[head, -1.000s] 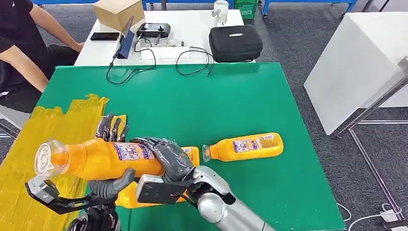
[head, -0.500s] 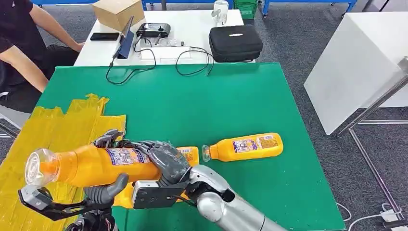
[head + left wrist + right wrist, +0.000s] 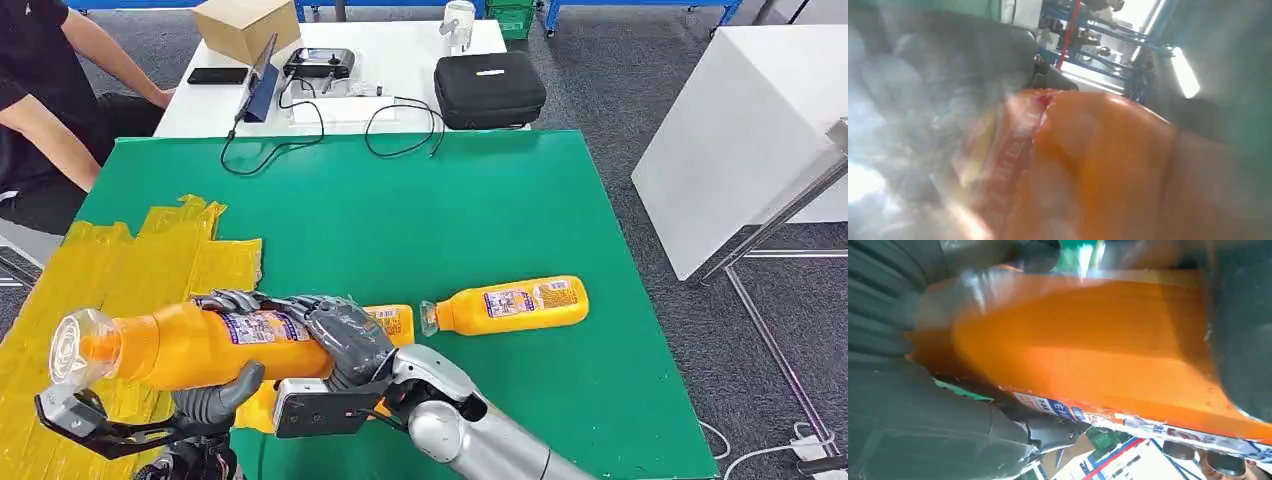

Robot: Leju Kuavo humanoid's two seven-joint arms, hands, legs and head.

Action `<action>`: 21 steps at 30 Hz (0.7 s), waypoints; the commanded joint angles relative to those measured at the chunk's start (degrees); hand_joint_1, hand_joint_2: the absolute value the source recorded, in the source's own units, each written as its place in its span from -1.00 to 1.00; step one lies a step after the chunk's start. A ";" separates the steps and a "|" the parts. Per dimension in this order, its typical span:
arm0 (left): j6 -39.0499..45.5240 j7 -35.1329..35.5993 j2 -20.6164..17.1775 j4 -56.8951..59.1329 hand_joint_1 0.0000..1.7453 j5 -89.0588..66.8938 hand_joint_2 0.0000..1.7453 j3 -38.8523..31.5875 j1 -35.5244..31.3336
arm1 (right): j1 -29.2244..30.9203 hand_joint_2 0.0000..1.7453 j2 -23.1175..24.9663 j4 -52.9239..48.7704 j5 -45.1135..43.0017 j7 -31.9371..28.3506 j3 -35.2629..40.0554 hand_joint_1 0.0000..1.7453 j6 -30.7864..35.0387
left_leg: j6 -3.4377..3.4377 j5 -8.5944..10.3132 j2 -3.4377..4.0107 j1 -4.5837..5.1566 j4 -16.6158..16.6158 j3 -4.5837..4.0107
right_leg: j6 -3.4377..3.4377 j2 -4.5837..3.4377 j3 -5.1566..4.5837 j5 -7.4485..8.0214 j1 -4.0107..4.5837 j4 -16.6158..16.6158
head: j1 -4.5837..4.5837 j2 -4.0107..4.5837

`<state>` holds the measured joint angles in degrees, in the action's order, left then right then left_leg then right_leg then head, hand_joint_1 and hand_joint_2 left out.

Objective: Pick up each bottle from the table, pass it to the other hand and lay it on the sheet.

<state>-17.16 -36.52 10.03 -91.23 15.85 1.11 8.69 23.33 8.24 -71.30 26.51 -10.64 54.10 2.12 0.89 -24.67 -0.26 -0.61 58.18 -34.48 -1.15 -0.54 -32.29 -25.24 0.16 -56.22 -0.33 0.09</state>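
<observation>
- One green table (image 3: pixel 480 220) carries the whole job, with one yellow sheet (image 3: pixel 120 270) spread over its left side; a white desk (image 3: pixel 400 60) behind holds a black case (image 3: pixel 490 90) and a cardboard box (image 3: pixel 245 25), and a person (image 3: pixel 40 110) sits at the far left.
- Four orange bottles can be counted: the held bottle (image 3: pixel 200 345) up in the air at the near left, a lying bottle (image 3: pixel 510 305) on bare green to the right, and two more mostly hidden behind the held bottle and the right arm.
- Compared with a second ago, the held bottle has slid leftward and a little lower, its cap end now above the near part of the sheet.
- Over that same second the left hand (image 3: pixel 215 395) has closed: its fingers, then sticking up behind the bottle, now wrap over it, thumb underneath.
- Right hand (image 3: pixel 345 335) still grips the bottle's base end, fingers curled over the label, so both hands hold it at once.
- My reading: the handover is at its midpoint, and the right hand's release comes next before any laying down.
- No bottle lies on the sheet yet.
</observation>
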 commanded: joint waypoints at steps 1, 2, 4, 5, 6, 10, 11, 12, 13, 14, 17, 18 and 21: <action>1.07 0.19 1.41 2.58 1.00 0.22 1.00 -3.08 -3.95 | -1.33 1.00 -2.63 3.07 0.74 -0.32 4.46 0.98 -0.95 | -0.01 0.02 -0.20 -0.02 -0.14 0.22 | -0.03 0.27 0.31 -0.03 0.03 0.17 | 0.00 0.00; 1.07 0.19 1.41 2.58 1.00 0.22 1.00 -3.08 -3.95 | -1.33 1.00 -2.63 3.07 0.74 -0.32 4.46 0.98 -0.95 | -0.01 0.03 -0.17 -0.01 -0.11 0.15 | -0.02 0.22 0.22 -0.02 0.02 0.13 | 0.00 0.00; 6.03 -1.13 1.64 1.90 1.00 -4.15 1.00 -4.01 -3.71 | -2.22 -1.00 -3.10 2.54 1.38 0.53 3.35 -1.00 0.46 | -0.01 0.02 -0.18 -0.03 -0.13 0.19 | -0.03 0.24 0.27 -0.02 0.03 0.17 | 0.00 0.00; 9.05 -1.74 1.29 1.61 1.00 -7.06 1.00 -4.33 -3.60 | -2.93 -1.00 -3.65 2.12 1.42 1.07 2.44 -1.00 0.91 | 0.00 0.01 -0.15 -0.02 -0.11 0.16 | -0.03 0.21 0.23 -0.03 0.02 0.13 | 0.00 0.00; 12.61 -2.30 0.60 1.43 1.00 -10.74 1.00 -5.04 -3.49 | -3.67 -1.00 -4.72 1.68 2.33 1.78 1.71 -1.00 1.89 | 0.00 0.02 -0.15 -0.02 -0.09 0.14 | -0.02 0.20 0.20 -0.02 0.02 0.12 | 0.00 0.00; 21.51 -2.33 -2.06 2.72 1.00 -19.39 1.00 -9.14 -3.93 | -6.55 -1.00 -7.93 -0.34 4.62 2.88 -0.84 -1.00 3.62 | 0.00 0.01 -0.15 -0.02 -0.15 0.23 | -0.03 0.21 0.31 -0.02 0.03 0.19 | 0.00 0.00; 21.96 -1.95 -2.81 3.15 1.00 -20.04 1.00 -10.04 -4.05 | -6.98 -1.00 -8.43 -0.57 5.25 3.18 -1.20 -1.00 3.70 | -0.01 0.03 -0.17 -0.02 -0.13 0.17 | -0.02 0.21 0.24 -0.01 0.03 0.15 | 0.00 0.00; 22.62 -1.27 -3.44 3.42 1.00 -21.29 1.00 -11.42 -3.78 | -8.61 -1.00 -8.46 -1.26 7.44 4.43 -1.88 -1.00 4.37 | -0.01 0.02 -0.13 0.00 -0.11 0.14 | -0.01 0.16 0.18 -0.01 0.01 0.12 | 0.00 0.00; 23.55 -0.95 -3.85 3.62 1.00 -22.94 1.00 -12.20 -3.54 | -9.17 -1.00 -8.62 -1.41 8.98 5.37 -1.84 -1.00 4.52 | -0.02 0.02 -0.16 0.00 -0.16 0.24 | -0.02 0.23 0.30 -0.03 0.01 0.16 | 0.02 0.02; 25.46 -0.17 -4.30 3.97 1.00 -26.06 1.00 -13.00 -3.41 | -9.37 -1.00 -9.05 -1.32 10.27 6.47 -1.73 -1.00 4.12 | -0.02 0.01 -0.12 -0.01 -0.11 0.13 | -0.01 0.16 0.19 -0.02 0.02 0.12 | 0.04 0.00; 30.23 1.93 -4.94 5.38 1.00 -33.26 1.00 -14.14 -3.77 | -9.12 -1.00 -10.03 -0.64 10.83 7.12 -2.15 -1.00 3.11 | -0.01 -0.01 -0.04 0.00 -0.12 0.18 | -0.02 0.08 0.22 -0.01 0.02 0.13 | 0.02 0.00; 33.04 2.66 -5.36 6.22 1.00 -36.72 1.00 -14.45 -4.08 | -9.13 -1.00 -10.26 -0.47 10.83 7.09 -2.51 -1.00 3.00 | -0.01 0.00 -0.04 0.01 -0.09 0.12 | -0.02 0.07 0.15 -0.01 0.02 0.09 | 0.02 0.00; 42.09 5.91 -7.22 8.53 1.00 -48.00 1.00 -13.75 -4.74 | -9.46 -1.00 -10.67 -0.56 10.82 7.04 -3.21 -1.00 2.66 | -0.01 0.02 -0.09 0.03 -0.10 0.11 | -0.02 0.13 0.14 -0.02 -0.01 0.07 | 0.00 0.00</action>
<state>13.27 -34.97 6.84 -90.38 -17.26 -9.27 7.20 14.27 1.48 -72.00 37.05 -4.02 52.43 5.66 0.88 -24.68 -0.27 -0.61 58.18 -34.51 -1.14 -0.54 -32.30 -25.25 0.18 -56.22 -0.33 0.09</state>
